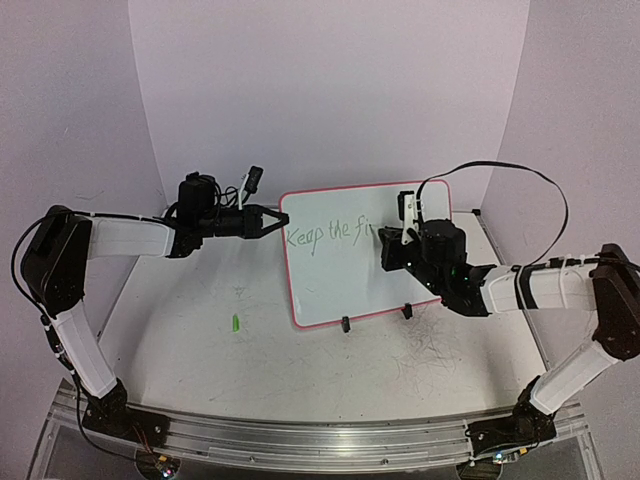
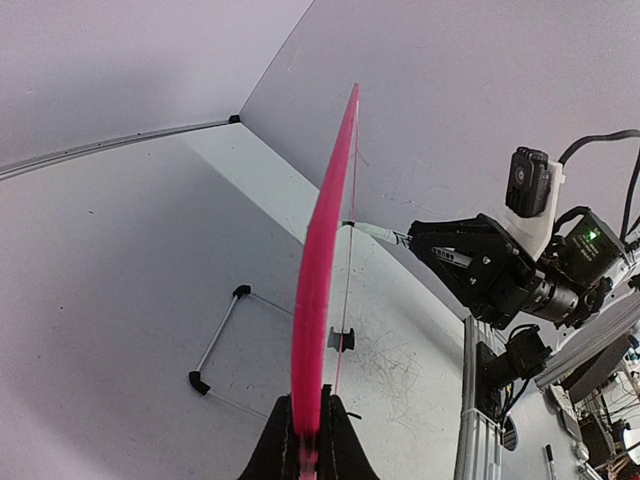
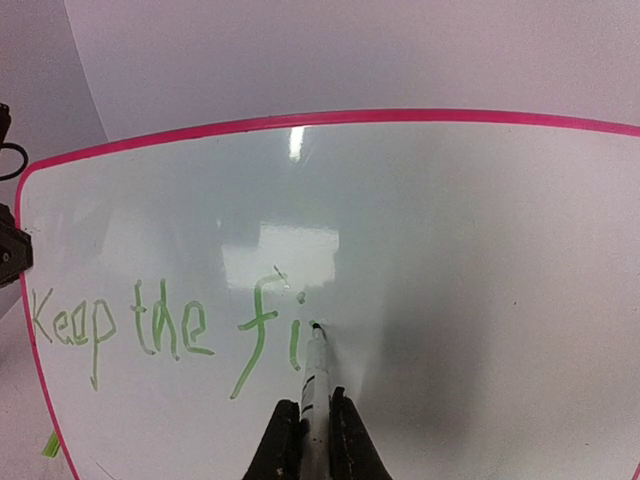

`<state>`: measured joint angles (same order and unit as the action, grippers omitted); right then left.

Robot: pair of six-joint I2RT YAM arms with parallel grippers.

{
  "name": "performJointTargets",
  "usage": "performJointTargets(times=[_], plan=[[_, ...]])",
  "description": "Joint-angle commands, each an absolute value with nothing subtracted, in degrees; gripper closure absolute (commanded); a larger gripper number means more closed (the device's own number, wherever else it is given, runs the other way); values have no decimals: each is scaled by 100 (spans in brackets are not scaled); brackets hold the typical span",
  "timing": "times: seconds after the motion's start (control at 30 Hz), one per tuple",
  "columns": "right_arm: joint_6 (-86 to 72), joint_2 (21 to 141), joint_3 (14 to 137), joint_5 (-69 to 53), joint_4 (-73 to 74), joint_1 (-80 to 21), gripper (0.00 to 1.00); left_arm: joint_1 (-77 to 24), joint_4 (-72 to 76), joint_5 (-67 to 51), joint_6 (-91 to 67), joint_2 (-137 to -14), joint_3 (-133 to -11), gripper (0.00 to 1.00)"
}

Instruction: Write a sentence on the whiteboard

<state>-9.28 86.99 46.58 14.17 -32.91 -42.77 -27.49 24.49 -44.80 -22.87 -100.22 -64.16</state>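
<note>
Standing on two black clip feet [image 1: 345, 323], the whiteboard [image 1: 340, 285] [image 2: 315, 270] [image 3: 450, 250] is a glossy white sheet with a thin pink rim and rounded corners. The sentence [image 1: 322, 238] [image 3: 150, 325], in thin green handwriting, reads "Keep the fi" across the board's upper half. The left claw [image 1: 278, 222] [image 2: 312, 430] is clamped on the board's left edge, level with the writing. The right claw [image 1: 388, 242] [image 3: 312, 425] is clamped on a slim white marker [image 3: 314, 385] [image 2: 375, 231], whose dark tip touches the board just right of the "i". The table [image 1: 250, 370] is matte white, scuffed with fine dark scribbles [image 1: 430, 350]. A small green piece [image 1: 236, 323] lies on it, left of the board. Plain pale walls [image 1: 330, 90] meet at corners behind.
</note>
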Motion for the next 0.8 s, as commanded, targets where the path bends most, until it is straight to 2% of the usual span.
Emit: performJointTargets(times=[0.0,0.23,0.4,0.77], plan=[[-1006,8799,4867,1759,-3294,-4229,100,-2813,2452,-4420,-2092,-9817,-6601,100],[-1035,8450,4673,1820,-3307,-4226,100,-2813,2452,-4413,-2091,-9830,-6610,100],[-993,8201,4443,1365,-3427,-4202,100,-2814,2449,-4412,-2083,-9812,-6615,100],[-1026,8556,4489,1276,-3450,-4167,100,-2821,2447,-4413,-2077,-9796,-6607,100]])
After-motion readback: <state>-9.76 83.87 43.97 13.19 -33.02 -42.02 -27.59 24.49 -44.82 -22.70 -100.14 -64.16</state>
